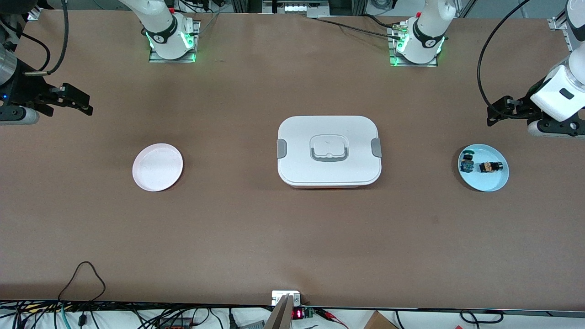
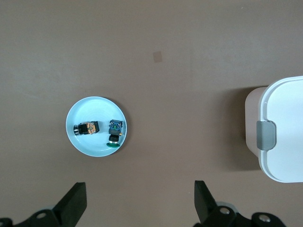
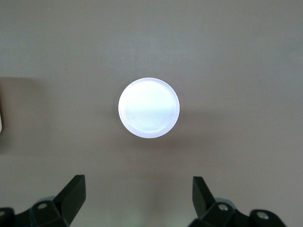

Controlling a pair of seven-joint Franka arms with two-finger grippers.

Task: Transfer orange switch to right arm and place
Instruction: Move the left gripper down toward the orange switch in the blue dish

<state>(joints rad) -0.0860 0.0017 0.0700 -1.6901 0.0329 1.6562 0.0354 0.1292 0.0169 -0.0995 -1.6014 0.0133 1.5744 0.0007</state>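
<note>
Raised at the table's ends: left gripper spread wide near orange switch; right gripper likewise, empty.

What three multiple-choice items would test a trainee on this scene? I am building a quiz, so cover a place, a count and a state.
1. Where does the orange switch lie?
A. On the blue plate
B. On the pink plate
C. On the white box

2. How many switches are on the blue plate?
A. One
B. Two
C. Three

3. How do the left gripper and right gripper stand?
A. Both shut on a switch
B. One open, one shut
C. Both open, holding nothing

Answers:
1. A, the switch rests on the blue plate at the left arm's end of the table.
2. B, the orange switch and a blue-and-green switch lie side by side.
3. C, each wrist view shows fingers spread apart with nothing between them.
</note>
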